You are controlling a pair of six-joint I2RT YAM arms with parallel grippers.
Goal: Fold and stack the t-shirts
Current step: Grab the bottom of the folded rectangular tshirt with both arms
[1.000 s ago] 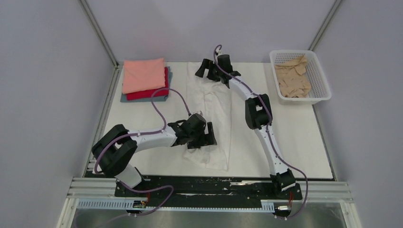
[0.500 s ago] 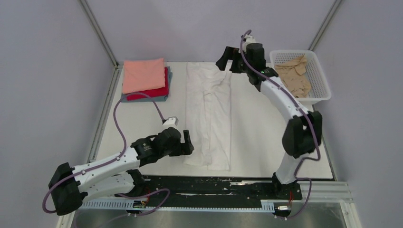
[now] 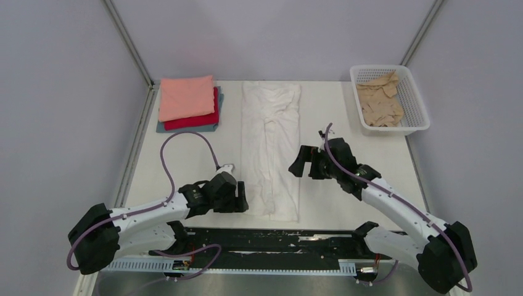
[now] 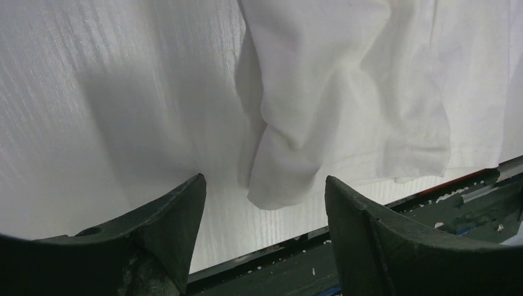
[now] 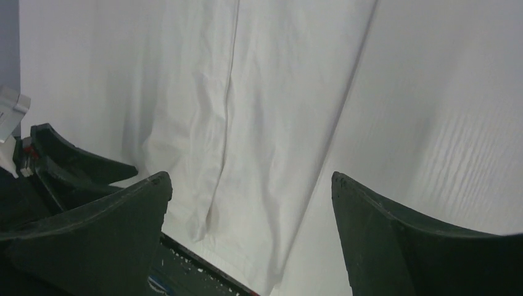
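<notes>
A large white t-shirt (image 3: 270, 148) lies folded into a long strip down the middle of the table. My left gripper (image 3: 244, 201) is low beside the strip's near left corner, open. In the left wrist view the gripper (image 4: 265, 179) has the rumpled shirt corner (image 4: 290, 166) just ahead of its fingertips, with nothing between them. My right gripper (image 3: 297, 165) hovers at the strip's right edge, open and empty. The right wrist view looks past that gripper (image 5: 251, 176) onto the shirt (image 5: 259, 92). Folded salmon-pink (image 3: 185, 97), red (image 3: 206, 117) and grey-blue (image 3: 161, 127) shirts are stacked at the far left.
A white lattice basket (image 3: 414, 92) at the far right holds a crumpled tan shirt (image 3: 379, 103). The black base rail (image 3: 271, 237) runs along the near table edge, close in front of the shirt's hem. Bare table (image 3: 345, 123) lies between the shirt and the basket.
My right arm swung back from the shirt's far end to its right edge near the front. My left gripper drew off the shirt to its near left corner, its jaws slightly narrower.
</notes>
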